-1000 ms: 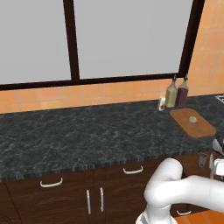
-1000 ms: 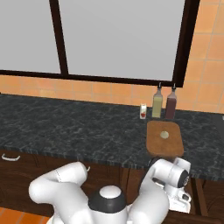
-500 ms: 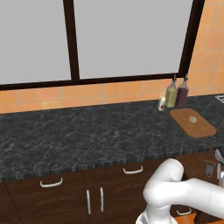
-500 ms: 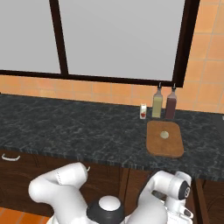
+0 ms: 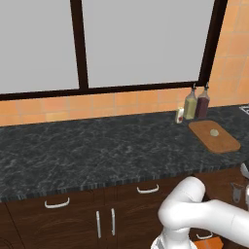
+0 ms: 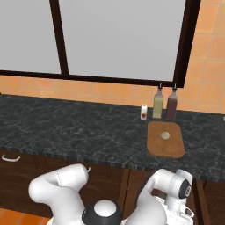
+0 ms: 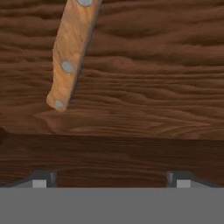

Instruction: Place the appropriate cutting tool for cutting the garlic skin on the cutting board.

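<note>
Dark speckled stone countertop (image 5: pixel 97 146). Reddish-brown wooden cutting board (image 6: pixel 165 139) near its right end, small pale garlic (image 6: pixel 165 136) on top. Gripper (image 7: pixel 111 178), spread wide, has drawn back at drawer level since a second ago, facing a riveted wooden knife handle (image 7: pixel 72 52) on dark wood: pickup pending.

Arm folded low, claw (image 7: pixel 111 178) spread wide, empty.
</note>
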